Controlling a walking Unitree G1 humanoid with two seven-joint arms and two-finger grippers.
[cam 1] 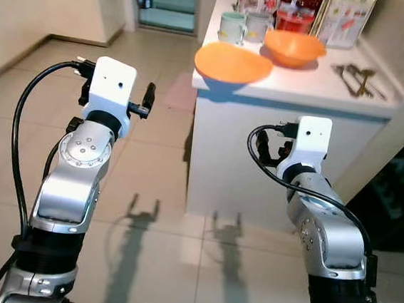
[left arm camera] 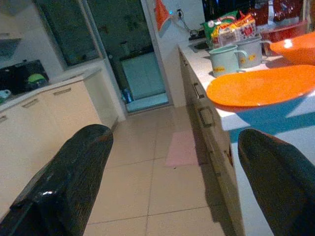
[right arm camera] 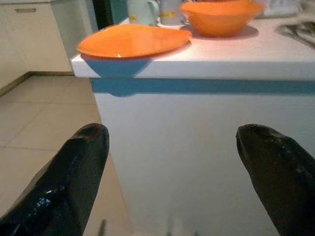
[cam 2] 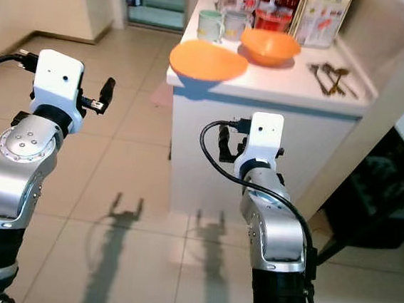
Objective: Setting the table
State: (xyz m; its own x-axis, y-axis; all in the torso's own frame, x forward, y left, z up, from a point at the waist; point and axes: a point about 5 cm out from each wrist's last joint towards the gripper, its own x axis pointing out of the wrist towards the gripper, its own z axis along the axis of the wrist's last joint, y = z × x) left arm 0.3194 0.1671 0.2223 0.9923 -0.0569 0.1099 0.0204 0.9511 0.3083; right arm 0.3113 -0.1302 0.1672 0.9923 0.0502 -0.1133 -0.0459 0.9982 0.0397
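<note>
Near the corner of the white counter [cam 1: 294, 89]: flat orange plastic plate [cam 1: 233, 63], overhanging the edge; behind it, seemingly empty orange bowl [cam 1: 293, 48], two pale mugs [cam 1: 232, 27]. Left gripper [left arm camera: 172, 182] and right gripper [right arm camera: 182, 172] spread wide, holding nothing, short of the counter.

home kitchen: counter [cam 1: 294, 85], cabinets [left arm camera: 64, 105]

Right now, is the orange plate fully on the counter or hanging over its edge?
Hanging over. The orange plate juts past the counter corner on the robot's left, casting shadow on the cabinet below.
</note>
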